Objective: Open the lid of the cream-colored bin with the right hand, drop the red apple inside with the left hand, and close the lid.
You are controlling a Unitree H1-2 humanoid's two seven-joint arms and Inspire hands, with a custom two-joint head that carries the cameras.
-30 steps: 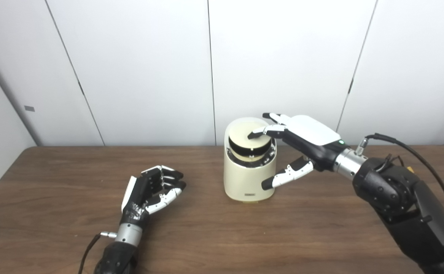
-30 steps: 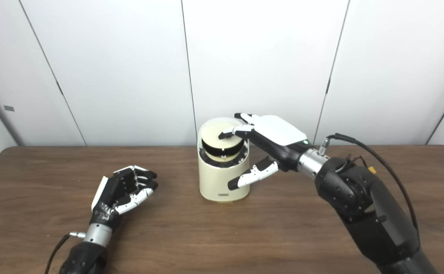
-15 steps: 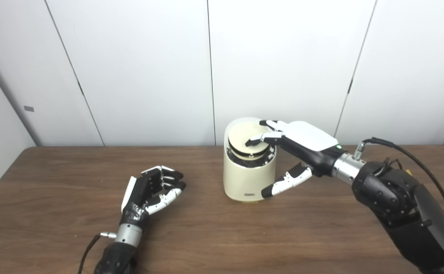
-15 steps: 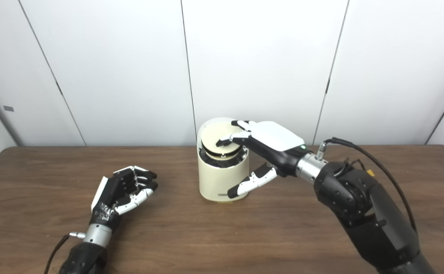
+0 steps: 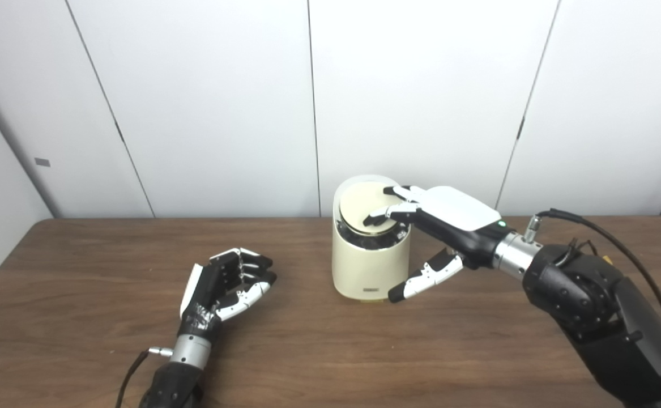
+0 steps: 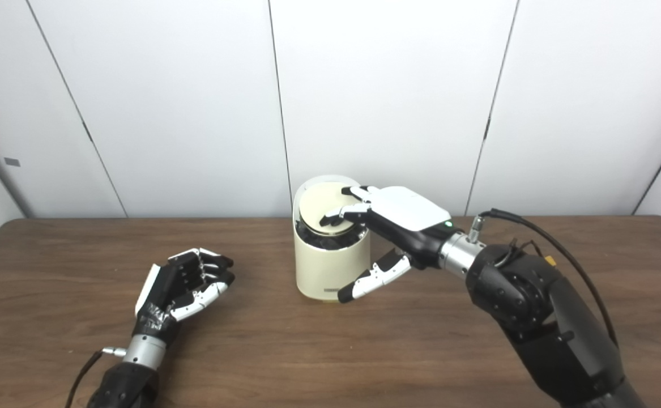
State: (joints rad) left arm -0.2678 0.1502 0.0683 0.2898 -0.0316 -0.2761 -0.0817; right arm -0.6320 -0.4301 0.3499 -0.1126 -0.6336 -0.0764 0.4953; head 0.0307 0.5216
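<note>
right hand [image 5: 443,218] fingertips rest on the bin [image 5: 370,266] lid [image 5: 367,203].

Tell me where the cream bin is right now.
The bin stands mid-table near the back wall, with the right hand resting fingertips on its lid.

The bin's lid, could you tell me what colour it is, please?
Cream, like the bin; the lid shows best in the left eye view.
</note>
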